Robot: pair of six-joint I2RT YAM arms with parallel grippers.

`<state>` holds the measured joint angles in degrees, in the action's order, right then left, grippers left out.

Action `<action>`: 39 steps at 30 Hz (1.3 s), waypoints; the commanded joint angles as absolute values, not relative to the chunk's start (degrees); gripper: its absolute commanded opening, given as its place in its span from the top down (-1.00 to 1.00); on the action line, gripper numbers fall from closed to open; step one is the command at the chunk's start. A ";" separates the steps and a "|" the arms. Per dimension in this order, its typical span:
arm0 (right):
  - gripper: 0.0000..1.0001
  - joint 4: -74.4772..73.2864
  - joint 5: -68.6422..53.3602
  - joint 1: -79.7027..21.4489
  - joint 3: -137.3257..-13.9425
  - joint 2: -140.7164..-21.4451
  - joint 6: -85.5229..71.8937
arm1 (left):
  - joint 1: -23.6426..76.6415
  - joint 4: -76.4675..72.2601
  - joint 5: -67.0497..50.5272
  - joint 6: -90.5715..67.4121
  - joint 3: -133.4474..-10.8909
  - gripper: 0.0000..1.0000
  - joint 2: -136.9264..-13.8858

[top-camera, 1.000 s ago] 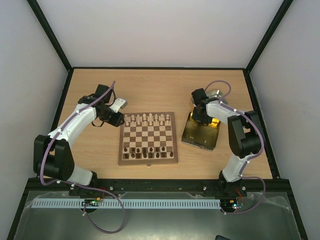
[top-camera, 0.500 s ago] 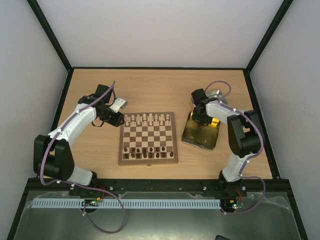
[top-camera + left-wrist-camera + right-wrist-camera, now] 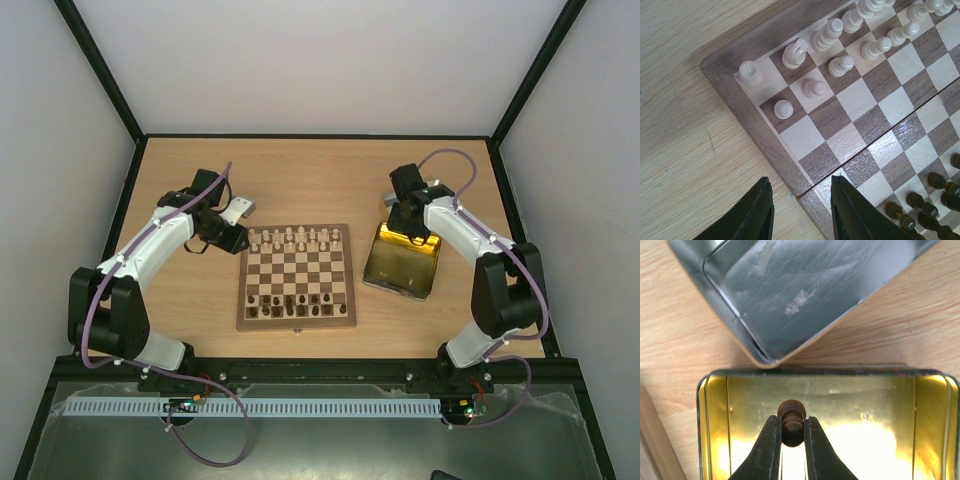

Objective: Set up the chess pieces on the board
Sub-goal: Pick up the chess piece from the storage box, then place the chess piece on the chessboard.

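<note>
Over gold tin, right claw pinching one dark piece

The board is chequered in dark brown and cream and is framed by a mid-brown border. Pale cream chess pieces are ranged along its twelve o'clock edge, dark-brown chess pieces along its six o'clock edge. The worktop is marked by a light, streaked wood grain. A gold-toned tin is seen at the board's three o'clock, and a scuffed silver-grey tin at the gold one's twelve o'clock. The left end effector and right end effector are coloured black; a single dark-brown piece is seen at the latter. The arms are finished in white with black joints and are trailed by purple cables.
</note>
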<state>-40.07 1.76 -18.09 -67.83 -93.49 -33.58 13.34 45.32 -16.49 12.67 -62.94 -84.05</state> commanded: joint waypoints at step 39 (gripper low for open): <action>0.96 -42.56 -11.12 -50.91 -55.52 -85.75 -47.91 | 14.32 45.13 -16.72 13.01 -62.38 0.33 -81.44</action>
